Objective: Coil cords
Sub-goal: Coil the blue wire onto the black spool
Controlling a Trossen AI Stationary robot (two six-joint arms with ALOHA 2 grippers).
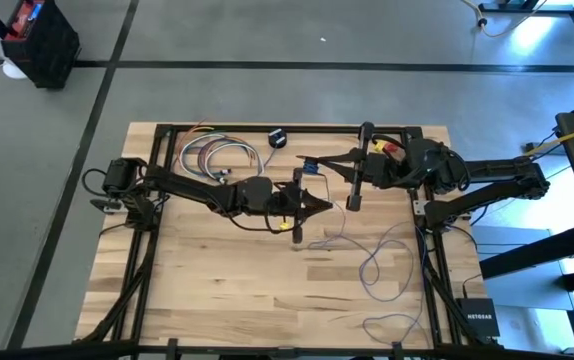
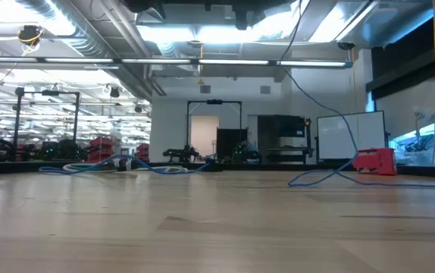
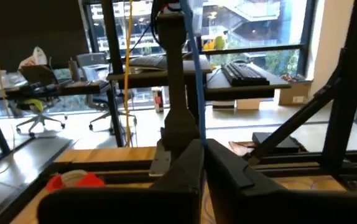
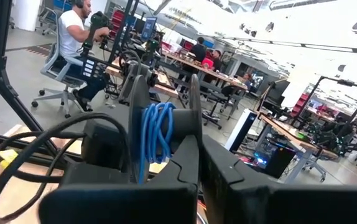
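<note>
The table (image 1: 217, 290) is pale blond wood with visible grain, framed in black rails. Both arms are black. The cords (image 1: 387, 265) trail as thin bluish-purple loops over the wood, ending at a small blue piece by the right gripper. A bundle of cables (image 1: 212, 155) shows white, grey, red and green strands. The tape roll (image 2: 374, 161) is red. The floor (image 1: 267, 40) is grey with dark lines.
</note>
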